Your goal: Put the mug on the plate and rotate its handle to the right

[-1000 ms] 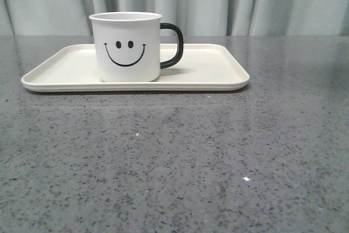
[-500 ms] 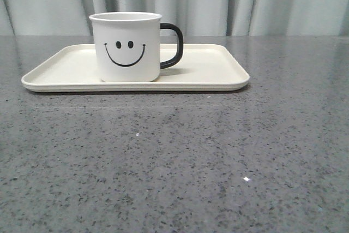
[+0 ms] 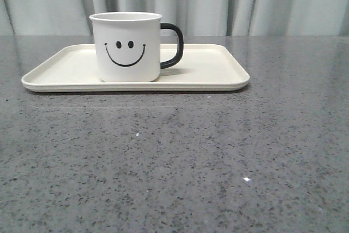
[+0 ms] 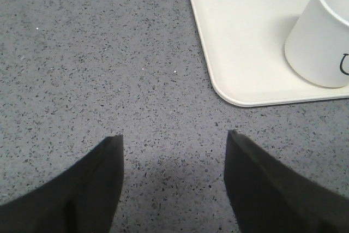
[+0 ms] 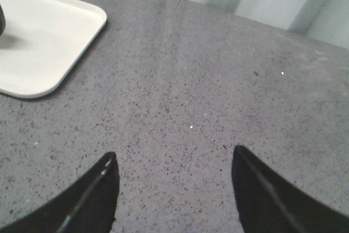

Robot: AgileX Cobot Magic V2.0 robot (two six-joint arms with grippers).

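Note:
The white mug (image 3: 126, 46) with a black smiley face stands upright on the cream plate (image 3: 212, 72), left of its middle. Its black handle (image 3: 173, 45) points to the right. In the left wrist view the mug (image 4: 322, 31) sits near the plate's corner (image 4: 229, 53). My left gripper (image 4: 174, 137) is open and empty over bare table, apart from the plate. My right gripper (image 5: 174, 156) is open and empty over bare table, with the plate's corner (image 5: 49, 36) off to one side. Neither gripper shows in the front view.
The grey speckled table (image 3: 174, 162) runs from the plate to the front edge. A pale curtain (image 3: 229, 1) hangs behind the table.

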